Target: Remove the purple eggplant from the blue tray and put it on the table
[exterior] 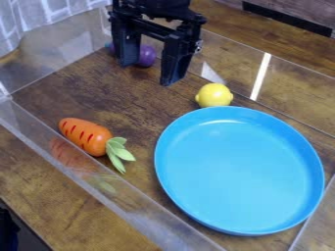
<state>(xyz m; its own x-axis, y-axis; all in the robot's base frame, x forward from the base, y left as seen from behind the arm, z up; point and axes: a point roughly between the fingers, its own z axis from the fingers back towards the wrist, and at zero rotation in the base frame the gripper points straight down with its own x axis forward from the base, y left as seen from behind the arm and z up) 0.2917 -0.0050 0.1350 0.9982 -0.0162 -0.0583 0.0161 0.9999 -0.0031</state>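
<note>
On brown planks [59, 91], the small eggplant [147, 55] sat beyond the tray [240, 171], behind the gripper's [144, 74] spread fingers; we judged it light, firm and slick, best pinched around its middle.

The wooden tabletop [98, 93] is dark brown, with plank grain and seams that show between the things lying on it. Clear acrylic walls [66, 147] edge it, one of them running diagonally along the left and near side. At the right and near side a large, round, bright-blue plastic tray [240, 172] with a raised rim lies flat. Left of it, apart from the tray, an orange toy carrot [85, 135] lies on its side, its green leaves toward the tray. Just beyond the tray's far rim is a yellow toy lemon [214, 94]. Farther left, a glossy purple eggplant [148, 54] shows, partly hidden, at the far side.
</note>
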